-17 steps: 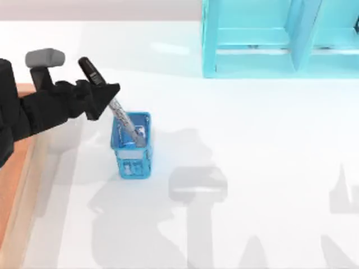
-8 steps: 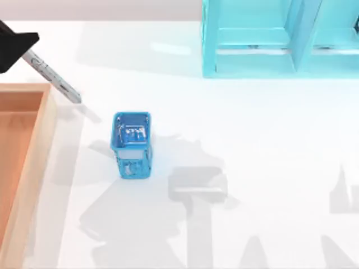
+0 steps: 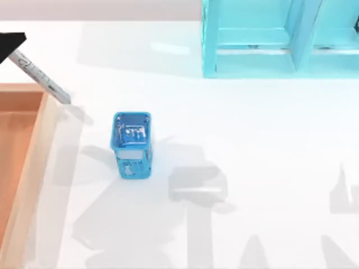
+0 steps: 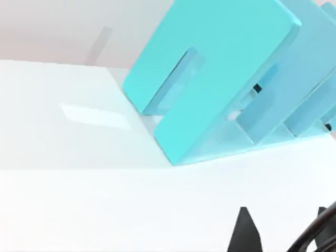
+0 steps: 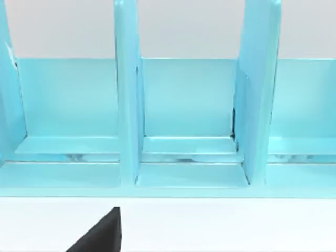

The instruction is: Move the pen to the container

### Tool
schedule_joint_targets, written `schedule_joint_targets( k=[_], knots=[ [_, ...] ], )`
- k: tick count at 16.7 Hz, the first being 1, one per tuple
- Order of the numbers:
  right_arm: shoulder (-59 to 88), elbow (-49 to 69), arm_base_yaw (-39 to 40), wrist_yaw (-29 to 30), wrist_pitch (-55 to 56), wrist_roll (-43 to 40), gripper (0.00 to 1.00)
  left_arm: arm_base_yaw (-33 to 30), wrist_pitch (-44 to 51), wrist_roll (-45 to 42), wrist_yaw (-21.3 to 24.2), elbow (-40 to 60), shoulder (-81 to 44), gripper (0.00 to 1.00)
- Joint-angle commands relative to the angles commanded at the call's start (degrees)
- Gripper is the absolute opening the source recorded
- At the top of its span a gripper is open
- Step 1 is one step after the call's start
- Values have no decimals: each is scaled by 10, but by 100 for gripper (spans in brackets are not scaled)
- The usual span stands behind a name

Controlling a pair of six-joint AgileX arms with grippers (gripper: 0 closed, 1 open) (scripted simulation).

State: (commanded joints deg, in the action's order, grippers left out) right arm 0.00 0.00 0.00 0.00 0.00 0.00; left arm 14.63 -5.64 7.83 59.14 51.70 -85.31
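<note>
The pen hangs tilted in the air at the far left, its silver-grey printed barrel slanting down to the right. My left gripper is shut on its upper end at the top view's left edge. The pen's lower tip sits just right of the far right corner of the container, a shallow orange-brown wooden box with pale rims along the left side. In the left wrist view a black fingertip points up over the white table. My right gripper faces the cyan shelf unit.
A small blue mesh cup stands on the white table to the right of the container. The cyan shelf unit fills the back right, with its open compartments close before the right wrist.
My left gripper has lifted the pen out of the blue cup and carried it left and back. In the last half second it shifted a little further left.
</note>
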Motion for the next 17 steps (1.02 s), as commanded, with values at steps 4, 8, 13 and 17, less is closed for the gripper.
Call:
schedule_joint_targets(
  k=[4, 8, 13, 17],
  knots=[
    [0, 0, 0, 0, 0, 0, 100, 20, 59, -51, 4, 12, -28, 0],
    [0, 0, 0, 0, 0, 0, 100, 62, 199, -189, 16, 67, -61, 0],
    [0, 0, 0, 0, 0, 0, 100, 122, 435, -464, 26, 168, -88, 0],
    [0, 0, 0, 0, 0, 0, 100, 167, 639, -712, 26, 241, -108, 0]
  ],
)
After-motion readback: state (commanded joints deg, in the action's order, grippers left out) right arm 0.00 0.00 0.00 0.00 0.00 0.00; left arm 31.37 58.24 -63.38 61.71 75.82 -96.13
